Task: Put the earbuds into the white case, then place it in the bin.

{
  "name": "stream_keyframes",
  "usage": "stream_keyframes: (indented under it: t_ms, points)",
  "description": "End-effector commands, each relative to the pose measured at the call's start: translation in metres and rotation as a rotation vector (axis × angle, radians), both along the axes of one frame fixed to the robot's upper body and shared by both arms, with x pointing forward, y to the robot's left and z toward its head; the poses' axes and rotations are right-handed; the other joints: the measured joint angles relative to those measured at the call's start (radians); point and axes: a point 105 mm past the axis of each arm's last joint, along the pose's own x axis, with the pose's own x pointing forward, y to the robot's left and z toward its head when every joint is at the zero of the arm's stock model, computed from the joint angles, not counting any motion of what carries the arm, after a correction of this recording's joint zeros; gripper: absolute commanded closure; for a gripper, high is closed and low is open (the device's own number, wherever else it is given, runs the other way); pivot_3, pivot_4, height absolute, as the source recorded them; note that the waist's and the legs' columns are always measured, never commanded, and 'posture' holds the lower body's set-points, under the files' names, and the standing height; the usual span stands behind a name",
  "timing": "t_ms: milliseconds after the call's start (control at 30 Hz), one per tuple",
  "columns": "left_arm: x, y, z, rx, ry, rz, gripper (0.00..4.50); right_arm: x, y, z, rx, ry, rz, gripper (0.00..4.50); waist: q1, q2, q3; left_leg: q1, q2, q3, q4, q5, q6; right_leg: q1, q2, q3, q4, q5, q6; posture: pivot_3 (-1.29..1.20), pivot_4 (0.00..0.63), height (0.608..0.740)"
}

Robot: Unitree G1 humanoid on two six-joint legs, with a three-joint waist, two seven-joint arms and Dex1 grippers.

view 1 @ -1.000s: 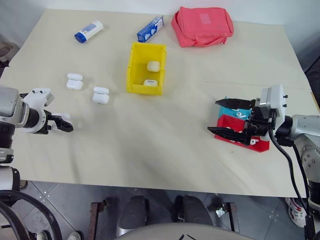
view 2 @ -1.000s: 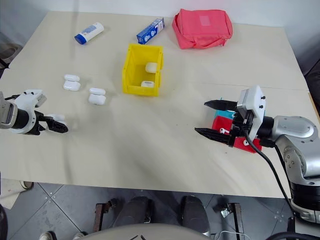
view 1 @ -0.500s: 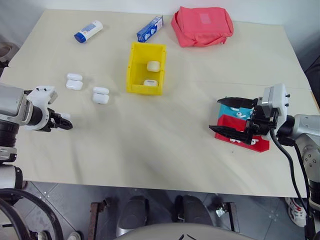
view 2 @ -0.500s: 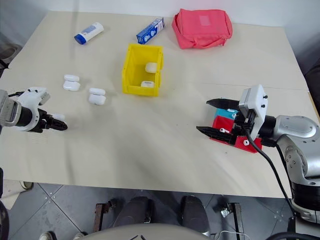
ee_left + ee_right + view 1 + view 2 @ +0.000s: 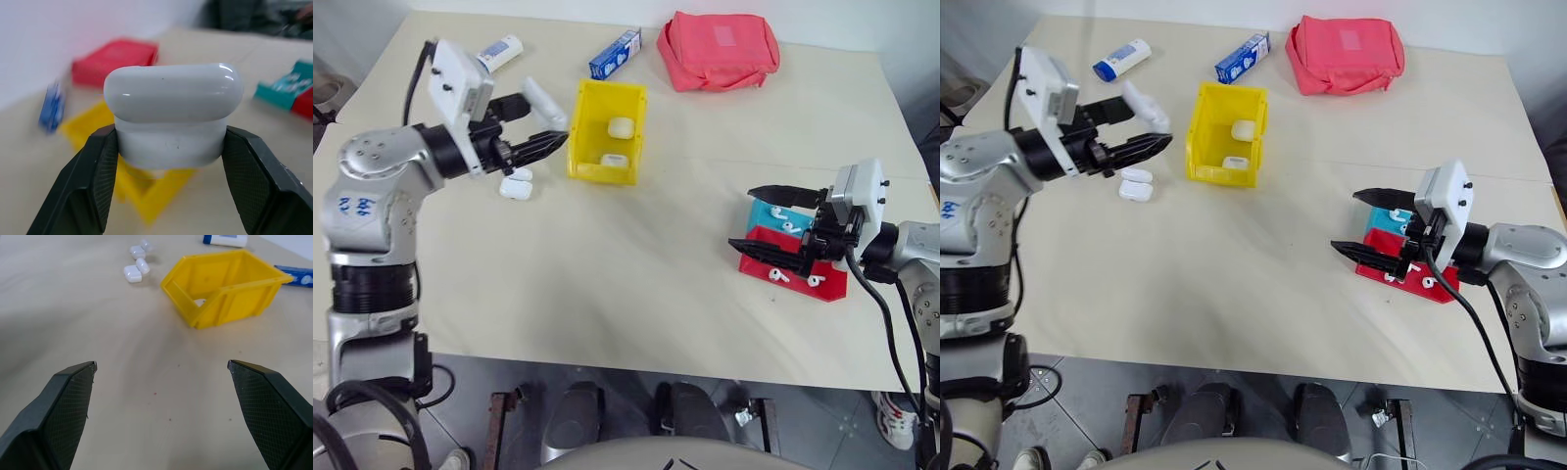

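Gripping a white case (image 5: 173,115), the left gripper (image 5: 540,122) hovers just beside the yellow bin (image 5: 590,147); the right gripper (image 5: 759,217) gapes empty, well apart from it.

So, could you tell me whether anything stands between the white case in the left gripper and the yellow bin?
Nothing visible does. The left gripper holds the white case just beside the bin, with only open air between them.

At the table's (image 5: 636,294) far edge you have a pink-red pouch (image 5: 721,49), a blue carton (image 5: 614,55) and a blue-capped tube (image 5: 501,51). Red and teal trays (image 5: 795,264) sit at your right.
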Motion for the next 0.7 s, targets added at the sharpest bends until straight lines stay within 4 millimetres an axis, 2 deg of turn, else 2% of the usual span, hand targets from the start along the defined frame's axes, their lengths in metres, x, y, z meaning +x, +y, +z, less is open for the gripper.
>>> stream_keyframes:
  t_ms: [33,300,433,567,700]
  points:
    - [-0.010,-0.037,0.000,-0.045,-0.065,-0.170,1.70,-0.005,-0.005,0.008,-0.035,-0.047,-0.046,0.00,0.001,0.000,0.000,0.000,0.000,-0.001,0.000,0.000,0.000,0.000,0.000,0.000,0.000,0.000,0.000,0.00,0.150,0.740]
    - [-0.031,-0.109,-0.042,-0.096,-0.025,-0.434,1.70,-0.017,-0.025,0.001,-0.074,-0.039,-0.222,0.00,0.001,0.000,0.000,0.000,-0.001,0.000,-0.001,0.001,0.001,0.000,0.000,0.000,0.000,0.000,0.000,0.00,0.150,0.740]
    - [-0.036,-0.146,-0.044,-0.141,-0.018,-0.519,1.70,-0.031,-0.035,-0.009,-0.154,0.008,-0.321,0.00,0.011,0.000,0.000,0.000,-0.002,0.000,0.000,0.001,0.002,0.001,-0.001,0.001,-0.001,0.000,0.000,0.00,0.150,0.740]
    - [-0.030,-0.161,-0.043,-0.174,0.032,-0.553,1.70,-0.048,-0.035,-0.015,-0.179,0.032,-0.351,0.00,0.018,0.000,0.000,0.000,-0.003,0.000,-0.001,0.001,0.003,0.001,-0.001,0.001,-0.001,0.000,0.001,0.00,0.150,0.740]
    - [-0.013,-0.159,-0.044,-0.131,0.050,-0.559,1.70,-0.059,-0.035,-0.019,-0.170,0.053,-0.386,0.00,0.018,0.000,0.000,0.001,-0.004,0.002,-0.001,0.001,0.003,0.001,0.000,0.001,-0.002,0.000,0.001,0.00,0.150,0.740]
